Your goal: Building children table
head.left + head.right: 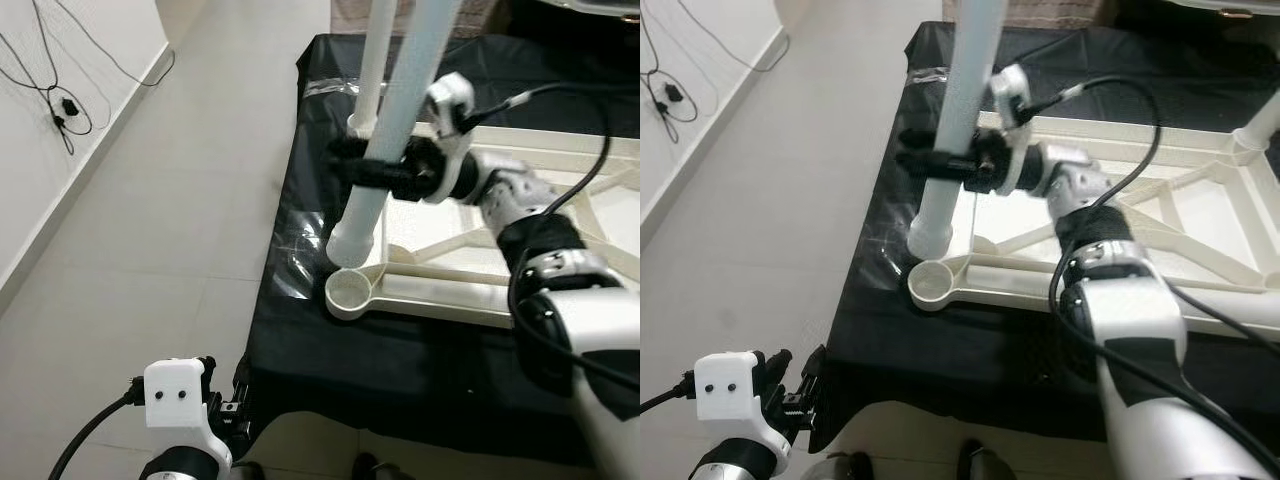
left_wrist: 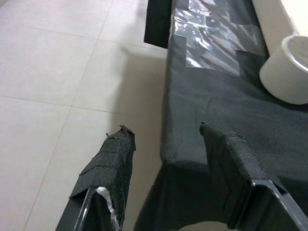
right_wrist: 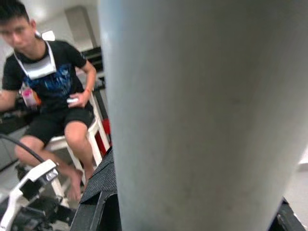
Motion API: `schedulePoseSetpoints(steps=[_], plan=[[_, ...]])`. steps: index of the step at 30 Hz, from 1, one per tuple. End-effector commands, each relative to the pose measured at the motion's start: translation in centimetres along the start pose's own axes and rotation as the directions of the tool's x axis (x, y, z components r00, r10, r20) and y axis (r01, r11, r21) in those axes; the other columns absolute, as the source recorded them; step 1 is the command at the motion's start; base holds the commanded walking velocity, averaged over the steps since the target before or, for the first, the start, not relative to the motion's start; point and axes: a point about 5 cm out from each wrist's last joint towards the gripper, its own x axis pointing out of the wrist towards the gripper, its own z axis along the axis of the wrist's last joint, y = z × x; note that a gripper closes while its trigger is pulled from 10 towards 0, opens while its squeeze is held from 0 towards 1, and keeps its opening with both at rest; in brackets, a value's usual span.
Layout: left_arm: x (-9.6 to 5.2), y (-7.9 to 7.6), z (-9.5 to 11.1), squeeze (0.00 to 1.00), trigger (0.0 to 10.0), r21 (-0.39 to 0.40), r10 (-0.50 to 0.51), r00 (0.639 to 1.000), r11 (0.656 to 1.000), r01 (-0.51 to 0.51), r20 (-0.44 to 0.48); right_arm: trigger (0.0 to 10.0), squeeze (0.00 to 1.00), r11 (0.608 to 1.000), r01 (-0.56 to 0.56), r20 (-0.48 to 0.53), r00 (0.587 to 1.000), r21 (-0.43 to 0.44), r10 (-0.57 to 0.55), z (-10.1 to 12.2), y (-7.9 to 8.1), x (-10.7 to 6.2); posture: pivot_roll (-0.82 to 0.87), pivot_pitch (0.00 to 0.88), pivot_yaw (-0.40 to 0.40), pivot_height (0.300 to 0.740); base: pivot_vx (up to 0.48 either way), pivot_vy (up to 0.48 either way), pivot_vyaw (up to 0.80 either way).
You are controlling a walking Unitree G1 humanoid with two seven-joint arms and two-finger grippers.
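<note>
The right gripper (image 1: 372, 172) clamps the white table leg (image 1: 385, 150), its long axis nearly upright, foot just above and beside the frame's corner socket (image 1: 348, 290) on the black-draped desk (image 1: 300, 330). Left gripper (image 2: 166, 139) hangs open.

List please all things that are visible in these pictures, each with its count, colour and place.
Table top: one, cream white, lying underside up on the cloth.
Corner socket: one, cream, round, at the near left corner of the frame.
Table leg: one held, pale white, upright, its lower end just beside the socket; another leg stands behind it.
Cloth: one, black, covering the work surface.
Cables: black, along the left wall.
Floor: light tiles.
Person: one, seated, black shirt.
Right pincer: black, clamped on the leg.
Left pincer: black, open, low beside the cloth edge.
</note>
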Motion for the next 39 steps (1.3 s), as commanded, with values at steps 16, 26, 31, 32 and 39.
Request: schedulePoseSetpoints(steps=[16, 26, 31, 32, 39], plan=[[-0.7, 0.3, 0.0, 0.00, 10.0, 0.020, 0.012, 1.000, 1.000, -0.011, -0.020, 10.0, 0.00, 0.987, -0.139, -0.075, 0.987, 0.083, 0.145, -3.9, 1.6, 1.6, 0.11, 0.298, -0.029, 0.740, 0.000, 0.000, 0.00], [-0.9, 0.2, 0.1, 0.00, 10.0, 0.022, 0.015, 1.000, 1.000, -0.014, -0.019, 10.0, 0.00, 0.988, -0.148, -0.166, 0.974, 0.047, 0.154, -4.9, 1.7, 1.7, 0.11, 0.302, -0.032, 0.740, 0.000, 0.000, 0.00], [-0.9, 0.3, 0.1, 0.00, 10.0, 0.022, 0.016, 1.000, 1.000, -0.016, -0.020, 10.0, 0.00, 0.991, -0.133, -0.200, 0.970, 0.019, 0.134, -5.0, 1.4, 1.6, 0.11, 0.304, -0.032, 0.740, 0.000, 0.000, 0.00], [-0.9, 0.3, 0.1, 0.00, 10.0, 0.023, 0.016, 1.000, 1.000, -0.016, -0.020, 10.0, 0.00, 0.992, -0.126, -0.218, 0.968, 0.012, 0.126, -5.1, 1.3, 1.4, 0.11, 0.304, -0.032, 0.740, 0.000, 0.000, 0.00], [-1.0, 0.3, 0.2, 0.00, 10.0, 0.025, 0.021, 1.000, 0.999, -0.020, -0.020, 10.0, 0.00, 0.989, -0.136, -0.346, 0.932, -0.050, 0.111, -6.4, 1.4, 0.9, 0.11, 0.303, -0.035, 0.740, 0.000, 0.000, 0.00]])
